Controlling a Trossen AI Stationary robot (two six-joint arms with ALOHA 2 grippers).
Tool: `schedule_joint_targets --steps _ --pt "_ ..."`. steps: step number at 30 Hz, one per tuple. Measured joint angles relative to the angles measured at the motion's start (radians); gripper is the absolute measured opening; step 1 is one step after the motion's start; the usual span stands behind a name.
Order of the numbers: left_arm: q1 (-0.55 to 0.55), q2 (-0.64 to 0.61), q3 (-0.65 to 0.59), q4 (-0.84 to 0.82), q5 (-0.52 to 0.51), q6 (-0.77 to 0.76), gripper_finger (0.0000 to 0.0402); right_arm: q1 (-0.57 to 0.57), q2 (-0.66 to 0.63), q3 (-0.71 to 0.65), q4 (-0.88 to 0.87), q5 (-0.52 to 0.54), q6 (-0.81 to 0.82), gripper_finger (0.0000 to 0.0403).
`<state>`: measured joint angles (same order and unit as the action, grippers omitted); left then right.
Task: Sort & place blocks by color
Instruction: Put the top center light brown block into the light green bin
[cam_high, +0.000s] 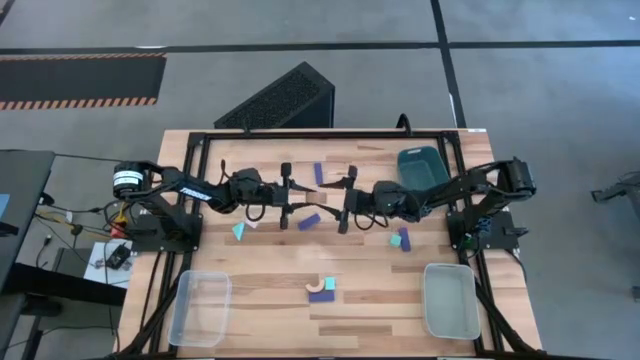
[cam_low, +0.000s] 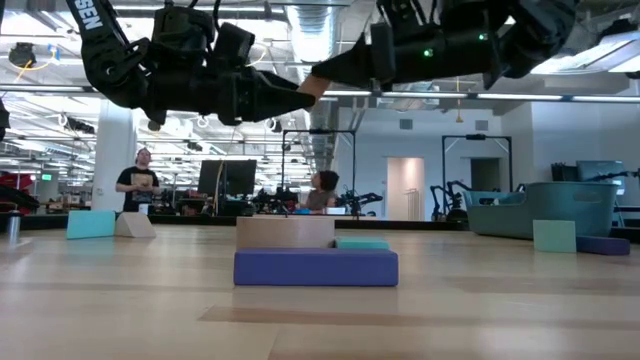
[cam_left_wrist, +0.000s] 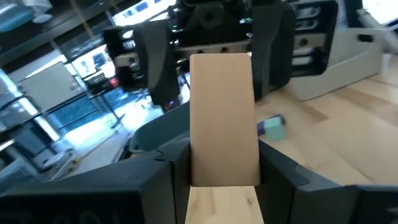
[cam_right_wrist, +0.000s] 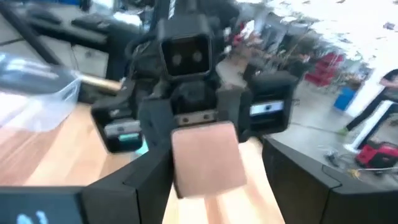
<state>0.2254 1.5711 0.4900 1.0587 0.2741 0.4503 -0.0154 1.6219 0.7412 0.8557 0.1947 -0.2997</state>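
My left gripper (cam_high: 303, 190) and right gripper (cam_high: 334, 190) meet tip to tip above the table's middle. The left one is shut on a pale natural-wood block (cam_left_wrist: 224, 118), held clear above the table (cam_low: 312, 91). My right gripper (cam_right_wrist: 208, 186) is open. Its fingers stand on either side of the block's far end (cam_right_wrist: 205, 155), and I see a gap on one side. Dark blue bars (cam_high: 318, 172) (cam_high: 309, 221), a teal wedge (cam_high: 239, 231), and a teal cube with a blue piece (cam_high: 398, 240) lie on the table. A wood arch, teal cube and blue bar (cam_high: 320, 289) lie near the front. My left gripper pinches the wood block by its two long sides (cam_left_wrist: 196, 168) between its two fingers, at the end nearer the gripper. The fingers come level from the table's left and lie along the block. The block sticks out level past the fingertips toward the right gripper, clear of the table.
A dark teal bin (cam_high: 420, 165) stands at the back right. Clear plastic trays stand at the front left (cam_high: 200, 308) and front right (cam_high: 450, 300). People show in the room beyond the table (cam_low: 140, 180).
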Motion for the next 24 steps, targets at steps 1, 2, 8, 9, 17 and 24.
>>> schedule_joint_targets --steps 1,2,8,9,17,24 --pt "0.001 0.0 0.0 -0.001 0.016 0.0 0.0114 0.001 0.003 0.012 -0.027 -0.002 -0.002 0.0265" --pt "0.0 0.0 0.0 0.0 0.018 0.0 0.0114 0.001 0.002 0.017 -0.057 -0.014 -0.004 0.0265" --pt "0.0 0.0 0.0 -0.012 0.013 0.001 0.0114 0.001 0.002 0.057 -0.149 -0.01 0.018 0.024" --pt "-0.001 0.0 0.0 -0.016 0.009 -0.001 0.0114 0.002 0.002 0.057 -0.149 -0.011 0.018 0.0229" --pt "0.0 0.0 0.0 -0.028 -0.006 -0.049 0.0124 -0.011 0.002 0.057 -0.158 -0.023 0.022 0.0134" --pt "-0.002 0.0 0.0 -0.027 -0.058 -0.074 0.0126 -0.012 0.002 0.057 -0.162 -0.02 0.027 0.0134"
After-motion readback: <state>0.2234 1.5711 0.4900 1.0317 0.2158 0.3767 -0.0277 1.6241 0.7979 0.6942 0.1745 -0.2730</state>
